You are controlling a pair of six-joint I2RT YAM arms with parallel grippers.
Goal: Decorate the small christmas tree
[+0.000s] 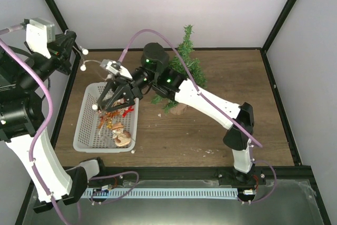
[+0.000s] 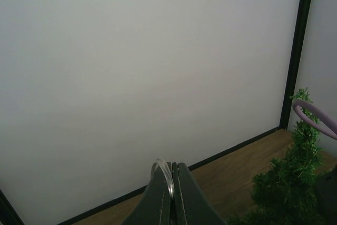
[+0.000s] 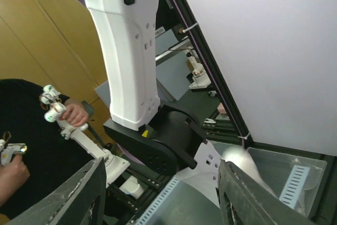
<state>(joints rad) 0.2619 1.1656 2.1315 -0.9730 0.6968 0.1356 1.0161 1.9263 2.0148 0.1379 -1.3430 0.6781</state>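
One small christmas tree stands upper centre on the counter. Right end effector, half open, hangs over ornaments in white basket, arm stretched across to frame left: drop straight, pinch one ornament only, avoid snagging neighbours. Left end effector pressed closed, raised upper left.

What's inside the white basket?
A small heap of red and tan ornaments in the right half of the basket. The open right gripper hangs over it, hiding the heap's far part.
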